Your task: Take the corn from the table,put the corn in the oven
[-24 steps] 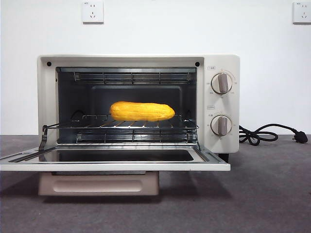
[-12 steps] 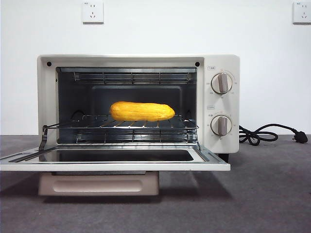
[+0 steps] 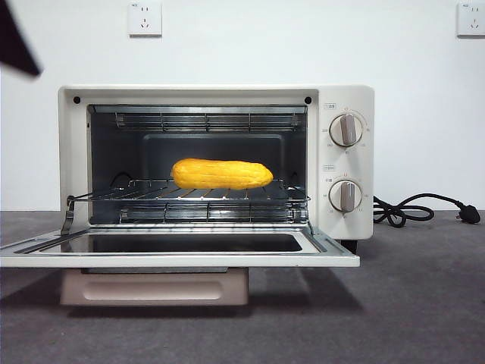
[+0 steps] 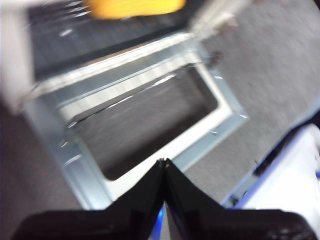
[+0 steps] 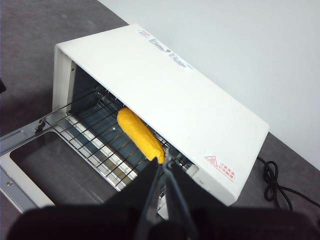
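The smooth yellow-orange corn cob (image 3: 221, 174) lay lengthwise on the wire rack (image 3: 189, 196) inside the cream-white boxy toaster oven (image 3: 216, 163), toward the back of the cavity, so the placing looked done. The oven's glass door (image 3: 178, 246) hung fully open, level above the dark grey matte counter (image 3: 409, 303).

The left hand (image 4: 163, 167) hovered over the open door with its two black jaws pressed together and nothing between them; its picture was blurred. The right hand (image 5: 165, 167) hung high above the oven's near corner, jaws also closed and empty, well clear of the cob.

What could go wrong from here, as I judged it: a rounded cob on thin wires might roll if the oven were bumped, and the left hand, close over the door, was the likeliest to knock it. The jutting door stood in the way of any low approach from the front.

Around the oven, a coiled black power cord (image 3: 413, 210) lay unplugged on the counter beside it, and two white wall sockets (image 3: 145, 18) sat on the wall behind.
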`<state>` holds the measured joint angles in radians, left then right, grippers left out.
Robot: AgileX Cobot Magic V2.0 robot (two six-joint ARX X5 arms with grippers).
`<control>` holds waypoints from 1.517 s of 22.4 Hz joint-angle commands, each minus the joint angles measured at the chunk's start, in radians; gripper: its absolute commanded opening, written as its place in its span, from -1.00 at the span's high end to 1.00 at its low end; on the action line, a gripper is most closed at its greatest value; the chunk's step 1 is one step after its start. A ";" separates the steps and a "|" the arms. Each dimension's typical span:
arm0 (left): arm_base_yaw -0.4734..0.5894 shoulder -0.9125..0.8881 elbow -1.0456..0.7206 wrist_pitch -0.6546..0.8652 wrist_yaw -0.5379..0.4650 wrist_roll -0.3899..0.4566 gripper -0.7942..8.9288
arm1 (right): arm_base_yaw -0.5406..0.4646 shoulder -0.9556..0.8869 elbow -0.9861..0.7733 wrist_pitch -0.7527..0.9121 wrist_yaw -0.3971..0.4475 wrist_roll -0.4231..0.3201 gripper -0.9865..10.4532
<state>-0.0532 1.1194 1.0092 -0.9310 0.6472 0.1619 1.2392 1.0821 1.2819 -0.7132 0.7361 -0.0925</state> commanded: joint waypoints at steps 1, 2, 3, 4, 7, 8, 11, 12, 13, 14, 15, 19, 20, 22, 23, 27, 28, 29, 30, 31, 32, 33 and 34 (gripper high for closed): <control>0.083 0.002 -0.087 0.061 0.035 -0.037 0.85 | 0.002 -0.001 0.000 0.002 0.005 0.014 0.78; 0.112 0.002 -0.114 0.084 0.042 -0.045 0.85 | 0.002 0.000 0.000 0.002 0.004 0.014 0.78; 0.134 0.002 -0.135 0.101 0.042 -0.055 0.85 | 0.002 0.000 0.000 0.002 0.004 0.014 0.78; 0.157 0.002 -0.159 0.123 0.042 -0.064 0.85 | 0.002 0.000 0.000 0.002 0.004 0.014 0.78; 0.208 0.002 -0.216 0.179 0.042 -0.083 0.85 | 0.002 0.000 0.000 0.002 0.005 0.014 0.78; 0.232 0.003 -0.241 0.207 0.042 -0.092 0.85 | 0.002 0.000 0.000 0.002 0.004 0.014 0.78; 0.266 0.013 -0.283 0.256 0.041 -0.110 0.85 | 0.002 0.000 0.000 0.005 0.004 0.014 0.78; 0.266 0.026 -0.283 0.265 0.040 -0.110 0.85 | 0.002 0.000 0.000 0.007 0.004 0.014 0.78; 0.266 0.039 -0.283 0.272 0.039 -0.110 0.85 | 0.002 0.000 0.000 0.009 0.004 0.014 0.78; 0.266 0.056 -0.283 0.278 0.033 -0.110 0.85 | 0.002 0.000 0.000 0.010 0.004 0.014 0.78; 0.266 0.078 -0.283 0.283 0.033 -0.111 0.85 | 0.002 0.000 0.000 0.009 0.004 0.014 0.78; 0.265 0.186 -0.283 0.313 0.031 -0.133 0.85 | 0.002 0.000 0.000 0.009 0.004 0.013 0.78; 0.264 0.207 -0.283 0.325 0.030 -0.137 0.85 | 0.002 0.000 0.000 0.009 0.004 0.013 0.78; 0.256 0.251 -0.283 0.354 0.030 -0.161 0.85 | 0.002 0.000 0.000 0.009 0.004 0.011 0.78; 0.248 0.269 -0.283 0.364 0.030 -0.162 0.85 | 0.002 -0.001 0.000 0.009 0.004 0.011 0.78; 0.205 0.319 -0.283 0.382 -0.010 -0.168 0.85 | 0.002 0.000 0.000 0.010 0.004 0.010 0.78; 0.191 0.325 -0.283 0.385 -0.032 -0.168 0.85 | 0.002 0.000 0.000 0.010 0.004 0.010 0.78; 0.174 0.333 -0.283 0.390 -0.051 -0.169 0.85 | 0.002 0.000 0.000 0.009 0.004 0.010 0.78; 0.163 0.337 -0.283 0.394 -0.053 -0.169 0.85 | 0.002 0.000 0.000 0.009 0.004 0.010 0.78; 0.146 0.340 -0.283 0.401 -0.053 -0.170 0.85 | 0.002 0.000 0.000 0.009 0.004 0.010 0.78; 0.132 0.340 -0.283 0.407 -0.053 -0.173 0.85 | 0.002 0.000 0.000 0.009 0.005 0.010 0.78; 0.116 0.340 -0.283 0.414 -0.053 -0.178 0.85 | 0.002 0.000 0.000 0.009 0.005 0.010 0.78; 0.104 0.340 -0.283 0.417 -0.052 -0.180 0.85 | 0.002 0.000 0.000 0.009 0.005 0.010 0.78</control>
<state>0.0525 1.4540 0.7334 -0.5190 0.5926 -0.0120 1.2392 1.0821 1.2819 -0.7101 0.7361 -0.0925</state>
